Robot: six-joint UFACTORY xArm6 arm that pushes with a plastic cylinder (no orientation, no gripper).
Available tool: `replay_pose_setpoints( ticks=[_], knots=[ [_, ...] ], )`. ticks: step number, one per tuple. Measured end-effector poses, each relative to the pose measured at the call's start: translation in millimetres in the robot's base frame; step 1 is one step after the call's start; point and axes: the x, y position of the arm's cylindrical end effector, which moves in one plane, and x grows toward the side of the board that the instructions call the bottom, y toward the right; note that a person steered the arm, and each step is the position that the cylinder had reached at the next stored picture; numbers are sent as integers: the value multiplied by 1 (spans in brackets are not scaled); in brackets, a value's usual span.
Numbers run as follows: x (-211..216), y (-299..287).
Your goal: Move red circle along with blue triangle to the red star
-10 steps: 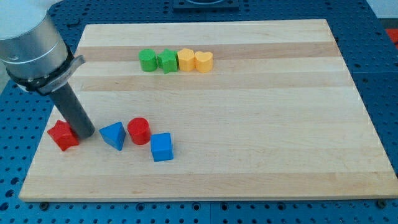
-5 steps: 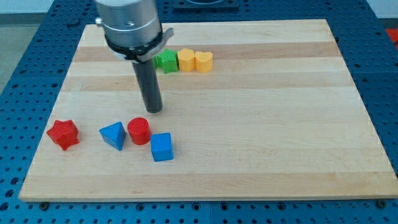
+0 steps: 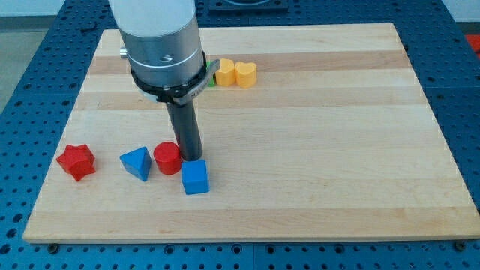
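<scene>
The red circle (image 3: 166, 159) sits near the view's bottom left, with the blue triangle (image 3: 136, 163) just to its left, a small gap between them. The red star (image 3: 76, 161) lies further left, near the board's left edge. My tip (image 3: 193, 157) rests at the red circle's right side, touching or nearly touching it, and just above the blue cube (image 3: 195, 178).
A yellow hexagon-like block (image 3: 224, 72) and a yellow heart (image 3: 245, 73) stand in a row near the view's top; the arm's body hides the green blocks to their left. The wooden board (image 3: 337, 150) lies on a blue perforated table.
My tip went from beside the red star to the right and up the board, then came down to the red circle's right side. No block has moved.
</scene>
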Motion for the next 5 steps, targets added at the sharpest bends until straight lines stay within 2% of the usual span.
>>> replay_pose_setpoints(
  ticks=[3, 5],
  knots=[
    [0, -36],
    [15, -71]
  ],
)
